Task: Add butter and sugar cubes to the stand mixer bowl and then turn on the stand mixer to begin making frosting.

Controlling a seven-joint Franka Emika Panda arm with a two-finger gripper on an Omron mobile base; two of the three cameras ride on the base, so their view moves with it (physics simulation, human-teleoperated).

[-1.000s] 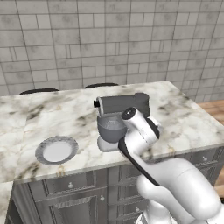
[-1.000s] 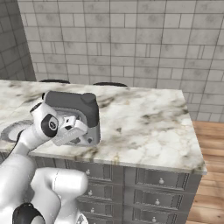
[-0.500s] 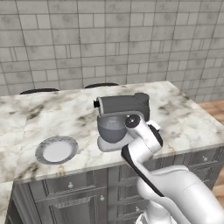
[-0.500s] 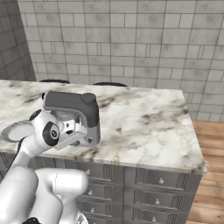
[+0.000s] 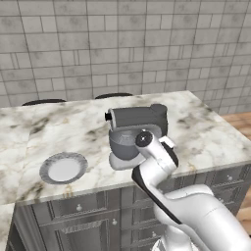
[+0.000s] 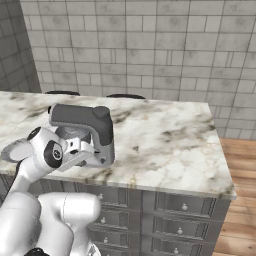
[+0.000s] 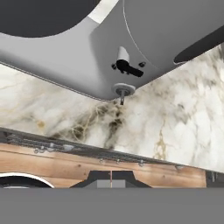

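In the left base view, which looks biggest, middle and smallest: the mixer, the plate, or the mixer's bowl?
1. Stand mixer, clearly the biggest.
2. Plate.
3. Stand mixer bowl, though the arm hides part of it, so its spot behind the plate is unsure.

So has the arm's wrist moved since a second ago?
Yes. In the left base view the wrist has dropped lower against the stand mixer, closer to its base.

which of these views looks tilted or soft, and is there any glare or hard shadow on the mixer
Hand view: rolled and very close, so the stand mixer hangs from the top over the marble counter, edges slightly soft. Left base view: level, even flat light, no glare, only a faint shadow beside the stand mixer bowl. Right base view: level, similarly flat, the mixer's head plain dark grey without highlights.
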